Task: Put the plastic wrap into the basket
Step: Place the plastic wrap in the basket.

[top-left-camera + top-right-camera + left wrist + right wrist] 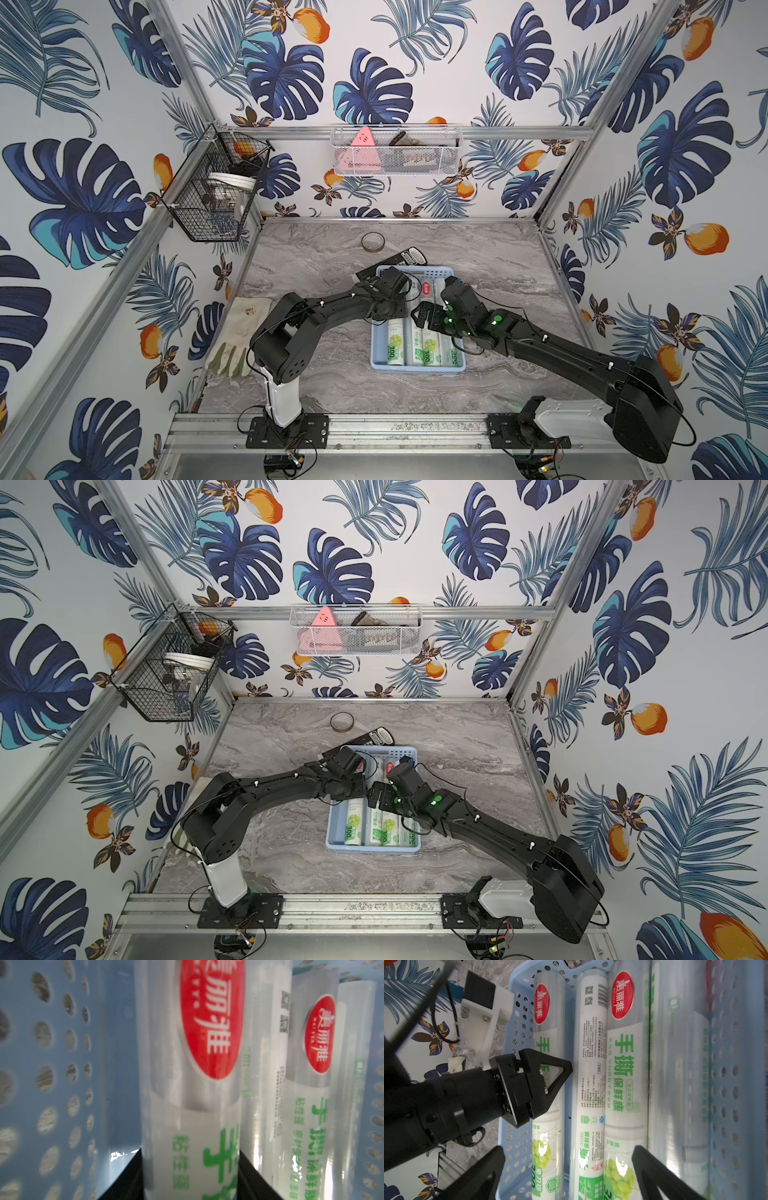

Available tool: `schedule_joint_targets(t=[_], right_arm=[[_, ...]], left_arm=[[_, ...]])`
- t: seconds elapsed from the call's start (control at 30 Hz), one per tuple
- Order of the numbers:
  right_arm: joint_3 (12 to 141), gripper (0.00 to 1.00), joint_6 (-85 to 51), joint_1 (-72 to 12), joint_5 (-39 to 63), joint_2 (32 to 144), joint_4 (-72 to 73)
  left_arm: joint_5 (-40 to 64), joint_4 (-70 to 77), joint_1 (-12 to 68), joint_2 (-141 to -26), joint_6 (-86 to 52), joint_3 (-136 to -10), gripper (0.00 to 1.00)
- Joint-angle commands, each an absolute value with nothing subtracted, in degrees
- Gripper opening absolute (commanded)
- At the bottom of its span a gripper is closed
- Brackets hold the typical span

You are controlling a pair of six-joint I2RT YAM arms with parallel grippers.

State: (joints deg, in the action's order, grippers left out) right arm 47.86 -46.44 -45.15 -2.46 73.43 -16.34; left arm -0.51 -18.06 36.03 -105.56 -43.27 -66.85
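Nearest the lens, in the left wrist view, one roll of the plastic wrap (191, 1105) fills the middle of the frame, pinched between two dark jaws whose tips show at the bottom edge. From this the left gripper (548, 1086) is taken to be closed on that roll, which lies along the left wall of the basket (510, 1105) in the right wrist view. The right gripper (568, 1151) is held over the basket with its jaws spread wide; nothing is gripped, and only the lying rolls are seen below.

Four rolls are counted side by side inside the basket, which is set on the worktop (332, 249) at lower centre in both top views. No roll is seen outside it. The task is therefore judged almost finished: the gripped roll has only to be let go and the arms drawn clear.

Whether the gripped roll rests on the basket floor or is held slightly above it cannot be told. In both top views the middles of the rolls and the left jaws are covered by the left arm (332, 307) and the right arm (540, 345). The roll at the right of the right wrist view is blurred, its print barely readable. A black device (411, 255) just above the basket is partly hidden.
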Motion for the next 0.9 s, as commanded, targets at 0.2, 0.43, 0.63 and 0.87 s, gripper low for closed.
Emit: schedule_joint_targets(t=[0.2,0.43,0.63,0.87], right_arm=[[48.17,1.00,-46.16,-45.09,-2.73,73.45,-16.33],[48.34,1.00,-45.32,-45.09,-6.18,70.61,-18.59],[49.87,1.00,-40.97,-44.96,-20.96,62.58,-24.32],[46.08,1.00,-21.57,-41.47,-44.65,51.43,-17.35]], left_arm=[[-2.20,-20.57,35.87,-105.46,-42.08,-67.79,0.62],[-1.94,-20.77,35.90,-103.61,-42.25,-67.52,0.65],[-2.99,-21.27,35.96,-97.09,-41.14,-66.18,0.66],[-12.96,-19.44,36.09,-83.12,-37.63,-60.11,0.68]])
